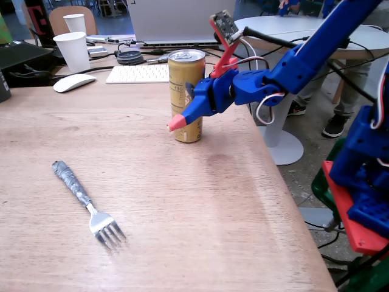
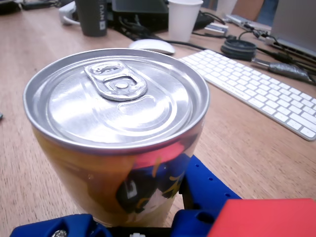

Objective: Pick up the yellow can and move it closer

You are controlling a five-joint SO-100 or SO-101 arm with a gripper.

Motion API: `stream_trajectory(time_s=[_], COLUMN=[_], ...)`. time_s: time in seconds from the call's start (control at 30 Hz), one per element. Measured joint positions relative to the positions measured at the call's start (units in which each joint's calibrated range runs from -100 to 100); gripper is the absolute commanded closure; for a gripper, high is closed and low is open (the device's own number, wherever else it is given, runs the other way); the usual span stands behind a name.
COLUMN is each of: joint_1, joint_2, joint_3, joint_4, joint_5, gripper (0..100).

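The yellow can [image 1: 184, 91] stands upright on the wooden table [image 1: 182, 201], near its far right side. Its silver top with pull tab [image 2: 116, 84] fills the wrist view. My blue gripper [image 1: 185, 121] reaches in from the right and straddles the can's lower half. One finger with a pink tip [image 1: 176, 123] lies across the can's front; the other is hidden behind the can. In the wrist view a blue finger [image 2: 205, 190] sits tight against the can's right side and another blue part [image 2: 49, 229] shows at its lower left. The can's base rests on the table.
A fork with a taped handle [image 1: 88, 204] lies at the front left. Behind the can are a white keyboard [image 1: 138, 73], a mouse [image 1: 74, 82], two paper cups [image 1: 74, 52] and cables. The table's right edge [image 1: 285, 201] is close, and my arm's blue and red base [image 1: 364, 201] stands beyond it.
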Motion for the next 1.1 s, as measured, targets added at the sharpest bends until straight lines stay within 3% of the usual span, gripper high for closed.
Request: stream_trajectory(time_s=[0.33, 0.83, 0.9, 1.03, 1.1], joint_1=[-0.4, -0.4, -0.4, -0.4, -0.4], joint_2=[4.1, 4.1, 4.1, 4.1, 4.1], joint_3=[-0.2, -0.2, -0.3, -0.3, -0.3], joint_4=[-7.2, -7.5, -7.5, -7.5, -7.6], joint_5=[-0.1, -0.1, -0.1, -0.1, -0.1], gripper=[16, 16, 22, 50, 58])
